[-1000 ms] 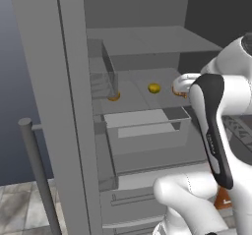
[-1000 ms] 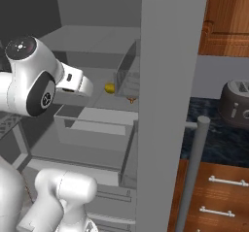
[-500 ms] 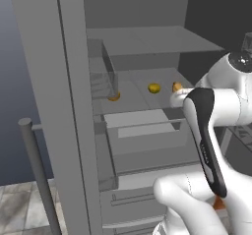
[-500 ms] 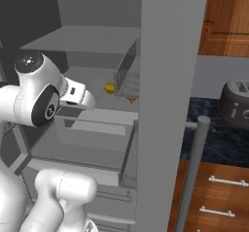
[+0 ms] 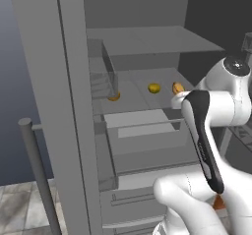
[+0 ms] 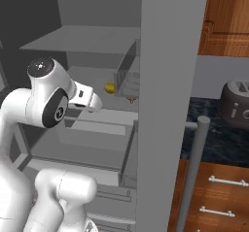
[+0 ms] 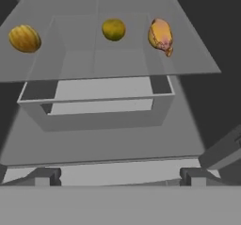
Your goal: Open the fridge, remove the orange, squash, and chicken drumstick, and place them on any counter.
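Note:
The fridge stands open, its door swung out at the left of the left base view. On its glass shelf lie three foods in a row. The ribbed yellow-brown squash is at the left, the round orange in the middle, and the golden chicken drumstick at the right. The same row appears as squash, orange and drumstick. My gripper is open and holds nothing, hovering in front of and above the level of the shelf, well short of the food. The black counter lies right of the fridge.
A clear drawer juts out under the shelf. A door bin hangs on the open right door, whose bar handle sticks out. A toaster sits on the counter above wooden drawers.
My arm has dropped lower and swung aside, uncovering the drumstick in the left base view. The food has not moved. The jaws stay open.

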Available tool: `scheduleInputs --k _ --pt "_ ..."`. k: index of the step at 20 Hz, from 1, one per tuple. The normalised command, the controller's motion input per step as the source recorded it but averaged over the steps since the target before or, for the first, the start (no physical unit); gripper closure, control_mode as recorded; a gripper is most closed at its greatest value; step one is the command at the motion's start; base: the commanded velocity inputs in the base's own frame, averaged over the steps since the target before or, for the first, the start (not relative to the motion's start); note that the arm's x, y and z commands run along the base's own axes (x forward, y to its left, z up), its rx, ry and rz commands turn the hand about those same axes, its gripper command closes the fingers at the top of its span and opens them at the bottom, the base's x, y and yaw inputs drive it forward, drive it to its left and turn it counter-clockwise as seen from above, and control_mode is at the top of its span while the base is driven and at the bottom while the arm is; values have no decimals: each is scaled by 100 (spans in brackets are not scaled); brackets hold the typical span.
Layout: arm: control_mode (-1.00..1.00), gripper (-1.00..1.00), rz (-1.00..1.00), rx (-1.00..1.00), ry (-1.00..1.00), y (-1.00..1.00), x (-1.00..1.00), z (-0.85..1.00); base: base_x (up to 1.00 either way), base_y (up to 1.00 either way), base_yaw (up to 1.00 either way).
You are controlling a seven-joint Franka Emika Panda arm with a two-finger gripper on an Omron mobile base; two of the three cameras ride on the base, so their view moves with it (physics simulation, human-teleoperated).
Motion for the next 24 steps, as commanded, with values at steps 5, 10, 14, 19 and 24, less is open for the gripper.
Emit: scheduleInputs --k 5,10,14,19,24 --pt "-100 -100 0 -3 4 -33 60 -10 0 0 0" --pt "-100 -100 0 -9 1 -32 65 -32 0 0 0" --pt "-100 -100 0 -5 0 -22 52 -22 0 0 0" --pt "-100 -100 0 0 0 -17 47 -10 0 0 0" --pt "-100 -100 0 0 0 -17 44 -21 0 0 0"
